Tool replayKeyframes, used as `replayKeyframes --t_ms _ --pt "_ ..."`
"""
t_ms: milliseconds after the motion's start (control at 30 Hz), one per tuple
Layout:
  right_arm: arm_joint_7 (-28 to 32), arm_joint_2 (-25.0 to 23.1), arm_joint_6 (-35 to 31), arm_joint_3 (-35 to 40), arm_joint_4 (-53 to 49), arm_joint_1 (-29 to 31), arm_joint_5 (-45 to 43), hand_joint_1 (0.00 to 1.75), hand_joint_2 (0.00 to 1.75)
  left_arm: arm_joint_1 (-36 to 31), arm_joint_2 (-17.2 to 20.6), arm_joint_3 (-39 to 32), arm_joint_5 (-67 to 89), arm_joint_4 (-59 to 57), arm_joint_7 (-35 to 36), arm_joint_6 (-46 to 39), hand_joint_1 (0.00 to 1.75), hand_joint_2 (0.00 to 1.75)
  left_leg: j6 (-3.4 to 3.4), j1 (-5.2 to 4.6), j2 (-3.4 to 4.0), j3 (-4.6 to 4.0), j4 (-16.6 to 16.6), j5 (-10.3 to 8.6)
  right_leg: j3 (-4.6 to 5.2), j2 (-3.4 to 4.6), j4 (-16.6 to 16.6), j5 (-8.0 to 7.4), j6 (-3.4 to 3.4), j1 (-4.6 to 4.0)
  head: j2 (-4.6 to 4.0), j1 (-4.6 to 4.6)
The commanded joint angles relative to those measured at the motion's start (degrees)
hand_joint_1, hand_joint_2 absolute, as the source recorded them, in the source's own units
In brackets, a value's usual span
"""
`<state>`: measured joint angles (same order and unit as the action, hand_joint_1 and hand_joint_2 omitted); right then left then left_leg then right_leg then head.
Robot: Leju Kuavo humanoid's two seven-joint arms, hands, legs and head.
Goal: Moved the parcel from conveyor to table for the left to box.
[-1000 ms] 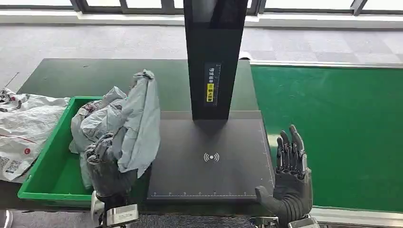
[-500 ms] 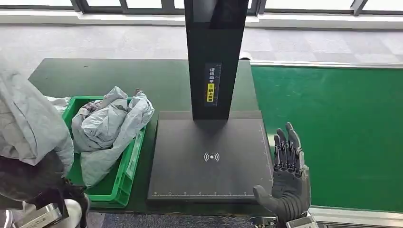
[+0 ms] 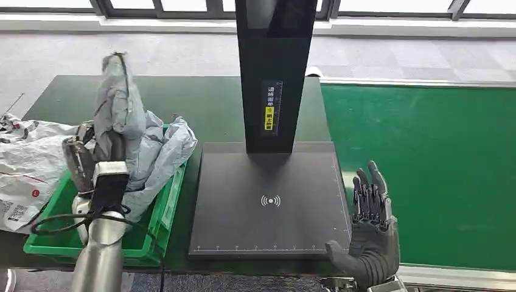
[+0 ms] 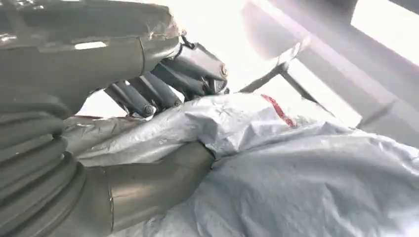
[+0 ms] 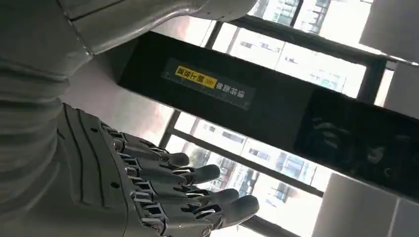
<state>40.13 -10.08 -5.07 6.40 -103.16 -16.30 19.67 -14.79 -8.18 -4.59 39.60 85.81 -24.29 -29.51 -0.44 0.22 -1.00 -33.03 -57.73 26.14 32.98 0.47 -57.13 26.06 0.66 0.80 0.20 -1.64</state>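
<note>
Left hand [image 3: 82,161] clamped on a grey poly-mailer parcel [image 3: 118,109], raised above the left side of the green plastic bin [image 3: 159,228]; fingers [image 4: 163,84] over one face of the film and thumb under a gathered fold, seen close in the wrist view; parcel standing up from the grip, its top corner flopping over. Soft, light and limp by the look of it (probably clothing or similar inside, though contents hidden); film slick and crinkled, so likely to slide in a loose hold; best taken at a bunched fold or along a sealed edge rather than on a flat face; little risk of breakage, more of snagging on the bin rim or draping over it. More grey mailers [image 3: 159,152] heaped in the bin, one spilling over its right rim; a white printed bag [image 3: 27,167] lying at the left edge of the dark green table [image 3: 207,103]. Right hand [image 3: 371,225] spread and holding nothing, fingers up at the near right corner of the black scanner plate [image 3: 271,207]; black post [image 3: 277,73] rising from the plate's far edge, yellow label on it; green conveyor belt [image 3: 426,170] along the right side; grey carpet and window frames beyond.
</note>
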Motion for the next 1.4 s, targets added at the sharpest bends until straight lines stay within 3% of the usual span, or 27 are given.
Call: replayKeyframes --t_ms 33,600,633,667,700,733,767,800,1033,1133,1400 --pt "-0.13 -0.43 0.63 -2.25 -0.26 -0.75 0.13 0.00 1.75 -8.20 2.39 -2.66 1.82 -21.70 0.98 0.43 1.75 1.75 -0.03 0.01 0.02 0.09 0.12 -0.05 -0.11 -0.05 0.12 -0.04 -0.06 -0.02 0.00 0.00" --pt "-0.13 0.36 1.64 -1.27 1.95 0.81 -0.64 0.00 1.75 -5.92 2.23 -6.24 2.22 -24.42 1.99 0.54 1.75 1.75 -0.03 0.02 0.15 0.03 0.08 -0.01 -0.01 0.11 0.09 -0.07 -0.06 -0.03 0.00 0.00" --pt "-0.13 0.39 1.76 -1.23 2.12 0.97 -0.66 0.00 1.75 -5.35 1.98 -6.54 1.58 -23.54 1.42 0.08 1.43 1.75 -0.03 0.01 0.21 0.07 0.15 -0.03 -0.04 0.13 0.15 -0.09 -0.07 -0.03 0.00 0.00" --pt "-0.13 0.43 1.81 -1.21 2.59 1.39 -0.68 0.00 1.75 -4.18 1.82 -6.81 0.80 -21.95 0.80 -0.13 0.31 1.75 -0.03 0.03 0.23 0.07 0.18 -0.04 -0.04 0.12 0.18 -0.10 -0.08 -0.06 0.00 0.00" --pt "-0.13 0.43 1.81 -1.21 2.59 1.39 -0.68 0.00 1.75 -4.18 1.82 -6.81 0.80 -21.95 0.80 -0.13 0.31 1.75 -0.02 0.03 0.21 0.07 0.11 -0.01 -0.05 0.14 0.12 -0.08 -0.06 -0.04 0.00 0.00" --pt "-0.13 0.49 1.74 -1.18 2.78 1.55 -0.70 0.00 1.75 -3.55 1.58 -7.01 -0.24 -20.70 0.23 0.12 0.00 1.75 -0.02 0.02 0.19 0.05 0.07 0.01 -0.04 0.15 0.08 -0.05 -0.05 -0.03 0.00 0.00" --pt "-0.13 0.54 1.76 -1.11 2.91 1.72 -0.85 0.00 1.75 -2.88 1.37 -7.08 -0.68 -19.62 0.15 0.17 0.00 1.75 -0.02 0.03 0.25 0.05 0.12 0.00 -0.04 0.17 0.14 -0.09 -0.06 -0.05 0.00 0.00" --pt "-0.13 0.58 1.71 -1.08 2.96 1.78 -0.91 0.00 1.75 -2.48 1.08 -7.33 -1.55 -18.76 -0.18 0.15 0.00 0.00 -0.02 0.01 0.21 0.07 0.09 0.01 -0.03 0.17 0.08 -0.06 -0.04 -0.02 0.00 0.00" --pt "-0.13 1.03 0.05 -0.99 2.76 1.71 -1.35 0.00 1.75 5.79 -2.71 -4.91 -10.11 -6.28 -4.57 1.12 0.00 0.00 -0.01 0.00 0.21 0.12 0.11 0.04 -0.10 0.18 0.13 -0.05 -0.04 -0.02 0.00 0.00" --pt "-0.13 1.05 0.05 -0.97 2.65 1.61 -1.38 0.00 1.75 6.34 -2.89 -4.70 -10.22 -6.03 -4.77 1.00 0.00 0.00 0.01 -0.01 0.15 0.10 0.08 0.05 -0.10 0.13 0.09 0.00 -0.04 0.00 0.00 0.00" --pt "-0.13 2.52 -1.39 1.55 1.30 1.92 -3.38 0.00 1.75 13.23 -6.67 -4.24 -22.21 -6.19 -15.71 2.07 0.00 0.00 0.02 -0.04 0.27 0.22 0.23 0.04 -0.20 0.20 0.23 -0.05 -0.04 0.02 0.00 0.00"
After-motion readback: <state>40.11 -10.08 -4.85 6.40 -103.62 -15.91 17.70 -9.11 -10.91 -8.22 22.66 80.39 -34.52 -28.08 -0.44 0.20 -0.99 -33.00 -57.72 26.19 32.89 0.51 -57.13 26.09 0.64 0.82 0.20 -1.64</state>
